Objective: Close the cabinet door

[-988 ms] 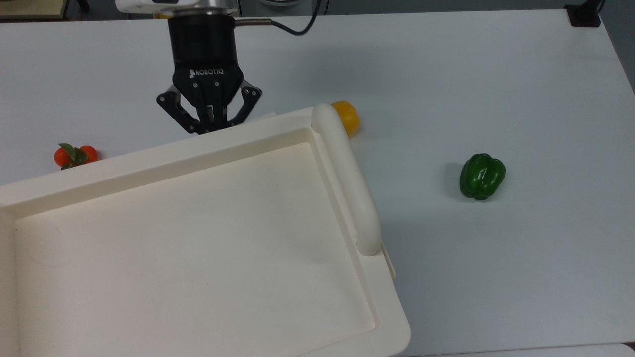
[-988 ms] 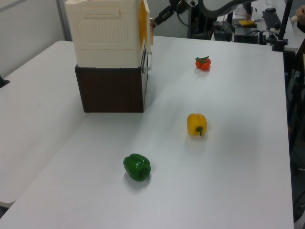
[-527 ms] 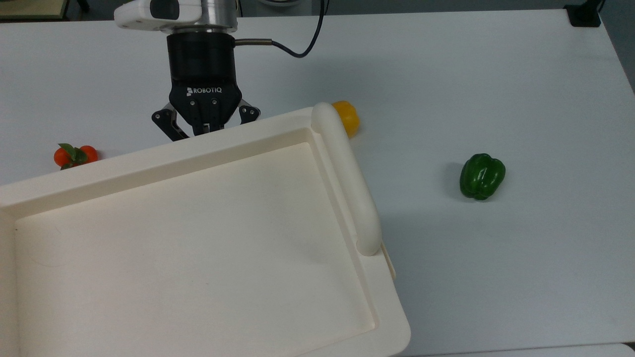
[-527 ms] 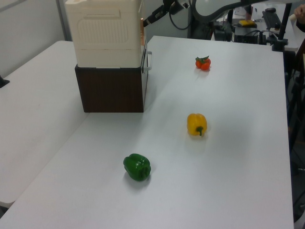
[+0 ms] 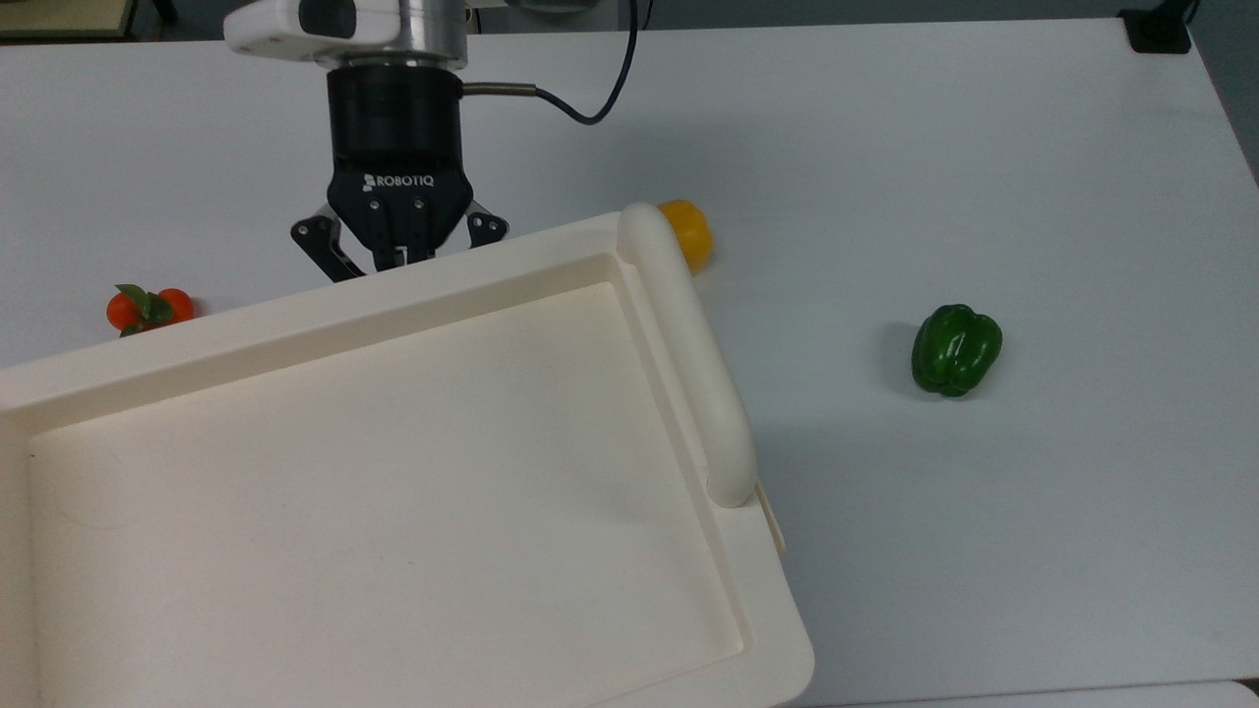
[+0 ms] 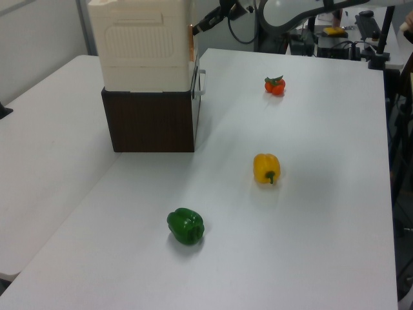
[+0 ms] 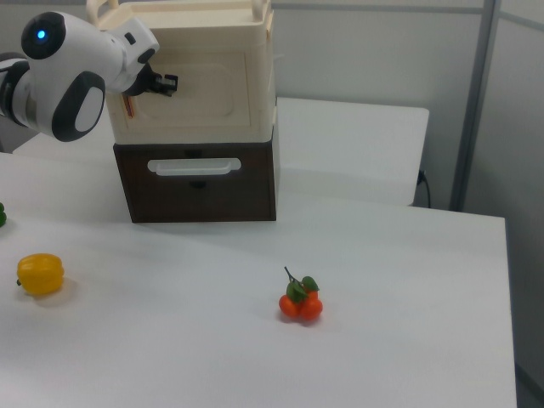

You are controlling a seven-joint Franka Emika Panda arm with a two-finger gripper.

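1. The pincer point(image 5: 398, 258) is hanging at the upper edge of the cabinet point(image 5: 393, 492) in the top view, its dark fingers point(image 5: 320, 244) closed together and gripping nothing, the tips dipping behind the cream rim
2. The cabinet door point(image 7: 208, 93) is sitting flush against the cream upper unit in the right view, with the pincer point(image 7: 161, 83) pressing close to its left part
3. The cabinet point(image 7: 200, 119) is resting on a dark brown drawer base point(image 7: 200, 183) on the white counter point(image 7: 382, 340), a pale handle running across the base's front
4. A yellow pepper point(image 6: 266, 168) is lying on the counter point(image 6: 322, 194) in the left view, well apart from the cabinet point(image 6: 145, 51); a green pepper point(image 6: 186, 226) is lying nearer the camera
5. A cluster of small orange fruits with green leaves point(image 7: 300, 302) is sitting alone on the open counter in the right view, in front of the cabinet
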